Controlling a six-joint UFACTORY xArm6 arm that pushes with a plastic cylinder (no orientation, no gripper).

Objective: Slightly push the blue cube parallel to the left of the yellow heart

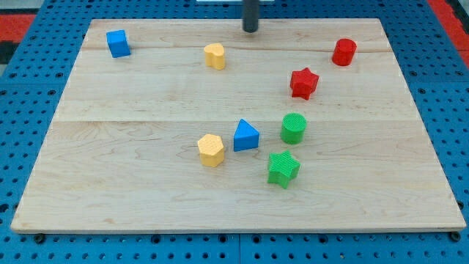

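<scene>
The blue cube (117,42) sits near the board's top left corner. The yellow heart (215,56) stands to its right, a little lower in the view, near the top middle. My tip (251,29) is at the top edge of the board, just right of and above the yellow heart, far to the right of the blue cube. It touches no block.
A yellow hexagon (211,149), blue triangle (246,136), green cylinder (294,127) and green star (283,168) cluster at the middle. A red star (304,83) and red cylinder (344,52) stand at the upper right. The wooden board (110,191) lies on a blue pegboard.
</scene>
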